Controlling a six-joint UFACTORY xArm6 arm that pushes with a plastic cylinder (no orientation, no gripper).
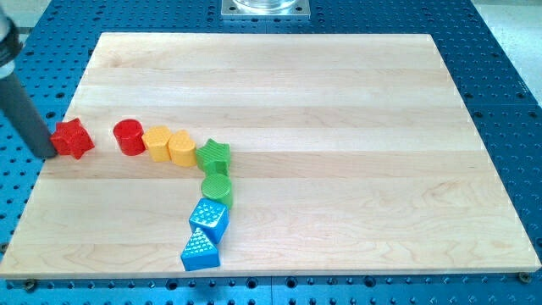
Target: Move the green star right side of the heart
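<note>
You are looking down at a pale wooden surface (pixel 339 110) resting on a blue perforated bench (pixel 508 76), with a metal mounting plate (pixel 264 8) at the far edge.

There is no pincer on this arm, so nothing is open, closed or held; it ends in a dark rod entering from the far left. My tip (pixel 46 156) sits at the left edge of the surface, touching or just beside the left side of the red star (pixel 73 139).

To the right of the red star, with a small gap, a chain of blocks runs rightward and slightly nearer to you: a red cylinder (pixel 129 136), then a yellow block (pixel 156 144) whose shape you cannot make out for certain, then a yellow heart-like block (pixel 181 148). These three touch one another.

The green star (pixel 212 156) already lies touching the right side of that yellow heart-like block, well apart from my tip.

From the green star a second line runs toward the near edge: a green cylinder (pixel 216 187) just nearer than the star, a blue cube (pixel 208 219) tilted on the diagonal, and a blue triangular block (pixel 200 252) nearest to you, close to the near edge of the surface.
</note>
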